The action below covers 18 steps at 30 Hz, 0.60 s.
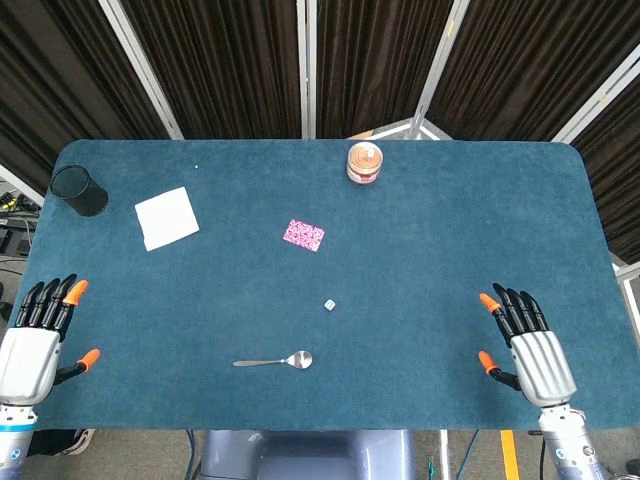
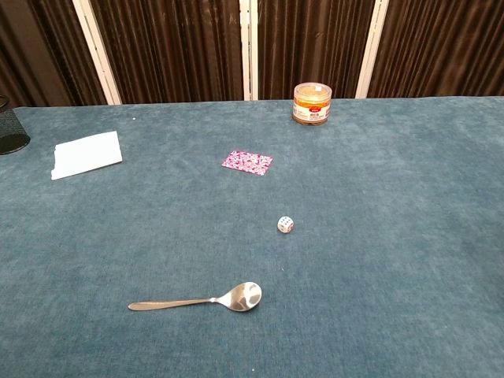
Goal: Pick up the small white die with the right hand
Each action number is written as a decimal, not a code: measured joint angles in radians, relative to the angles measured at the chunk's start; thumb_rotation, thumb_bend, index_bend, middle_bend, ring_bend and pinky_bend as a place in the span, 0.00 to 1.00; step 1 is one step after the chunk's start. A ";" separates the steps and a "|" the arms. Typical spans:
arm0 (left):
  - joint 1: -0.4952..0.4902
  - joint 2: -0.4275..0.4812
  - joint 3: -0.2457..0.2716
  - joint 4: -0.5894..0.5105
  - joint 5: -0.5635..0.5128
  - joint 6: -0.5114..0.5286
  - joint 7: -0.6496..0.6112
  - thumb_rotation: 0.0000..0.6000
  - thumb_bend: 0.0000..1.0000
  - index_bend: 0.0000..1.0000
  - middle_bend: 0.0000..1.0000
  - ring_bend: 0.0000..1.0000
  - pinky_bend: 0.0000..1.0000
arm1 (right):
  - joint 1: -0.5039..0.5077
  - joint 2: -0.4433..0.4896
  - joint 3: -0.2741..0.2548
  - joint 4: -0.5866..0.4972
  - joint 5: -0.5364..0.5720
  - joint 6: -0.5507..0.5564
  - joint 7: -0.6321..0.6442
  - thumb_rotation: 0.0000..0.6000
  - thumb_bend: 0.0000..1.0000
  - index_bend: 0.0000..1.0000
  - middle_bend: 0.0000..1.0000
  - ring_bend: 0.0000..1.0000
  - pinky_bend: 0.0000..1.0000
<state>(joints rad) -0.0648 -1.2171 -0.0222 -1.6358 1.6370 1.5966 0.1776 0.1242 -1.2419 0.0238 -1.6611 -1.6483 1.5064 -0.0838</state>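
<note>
The small white die lies on the blue table near its middle, also in the chest view as the die. My right hand hovers near the front right edge, fingers spread, holding nothing, well to the right of the die. My left hand hovers at the front left corner, fingers apart and empty. Neither hand shows in the chest view.
A metal spoon lies in front of the die. A pink card sits behind it. A small jar stands at the back, a white napkin and a black cup at the left.
</note>
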 measured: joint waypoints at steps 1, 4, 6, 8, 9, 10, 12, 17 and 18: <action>0.000 0.000 0.000 0.000 0.000 0.000 0.000 1.00 0.00 0.00 0.00 0.00 0.00 | 0.000 0.000 0.000 -0.001 -0.001 0.000 -0.001 1.00 0.22 0.13 0.00 0.00 0.00; 0.000 0.000 0.000 0.000 0.001 0.000 0.001 1.00 0.00 0.00 0.00 0.00 0.00 | -0.001 0.001 -0.002 -0.001 -0.001 0.000 -0.002 1.00 0.22 0.13 0.00 0.00 0.00; 0.000 0.000 0.001 -0.002 0.002 0.000 0.004 1.00 0.00 0.00 0.00 0.00 0.00 | -0.002 0.001 -0.002 -0.001 0.000 0.000 -0.001 1.00 0.22 0.13 0.00 0.00 0.00; 0.000 0.000 0.001 -0.004 0.004 0.002 0.006 1.00 0.00 0.00 0.00 0.00 0.00 | -0.002 0.002 -0.002 0.000 0.000 0.000 0.002 1.00 0.22 0.13 0.00 0.00 0.00; 0.001 0.000 0.001 -0.005 0.005 0.005 0.006 1.00 0.00 0.00 0.00 0.00 0.00 | -0.002 0.002 -0.002 0.000 0.000 0.001 0.004 1.00 0.22 0.13 0.00 0.00 0.00; 0.002 0.001 0.001 -0.007 0.006 0.007 0.006 1.00 0.00 0.00 0.00 0.00 0.00 | -0.002 0.003 -0.002 -0.001 -0.001 0.001 0.006 1.00 0.22 0.13 0.00 0.00 0.00; 0.003 0.002 0.000 -0.009 0.007 0.009 0.005 1.00 0.00 0.00 0.00 0.00 0.00 | -0.001 0.003 -0.002 -0.002 -0.002 0.000 0.007 1.00 0.22 0.13 0.00 0.00 0.00; 0.001 0.006 -0.003 -0.008 -0.004 0.004 -0.008 1.00 0.00 0.00 0.00 0.00 0.00 | 0.012 -0.002 0.002 -0.013 0.000 -0.019 0.005 1.00 0.21 0.14 0.00 0.00 0.00; 0.000 0.006 -0.004 -0.007 -0.008 0.000 -0.011 1.00 0.00 0.00 0.00 0.00 0.00 | 0.017 -0.003 0.005 -0.018 0.002 -0.025 0.004 1.00 0.21 0.15 0.00 0.00 0.00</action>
<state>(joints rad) -0.0644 -1.2110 -0.0264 -1.6426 1.6289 1.5969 0.1664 0.1409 -1.2448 0.0289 -1.6789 -1.6462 1.4812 -0.0793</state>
